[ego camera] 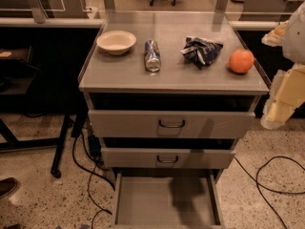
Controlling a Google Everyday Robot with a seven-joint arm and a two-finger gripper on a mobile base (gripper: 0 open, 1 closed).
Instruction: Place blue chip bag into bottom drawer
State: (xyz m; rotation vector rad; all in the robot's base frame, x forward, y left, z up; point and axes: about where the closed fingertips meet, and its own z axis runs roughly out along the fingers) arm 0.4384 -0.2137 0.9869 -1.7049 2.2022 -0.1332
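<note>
The blue chip bag, crumpled dark blue foil with white patches, lies on top of the grey cabinet, right of centre. The bottom drawer is pulled out, its flat grey floor bare. My gripper hangs at the right edge of the view, beside the cabinet's right side. It is higher than the cabinet top, to the right of the bag and apart from it. It holds nothing that I can see.
On the cabinet top stand a beige bowl, a blue-and-silver can on its side and an orange. The two upper drawers are slightly open. Cables lie on the floor. A dark table frame stands at left.
</note>
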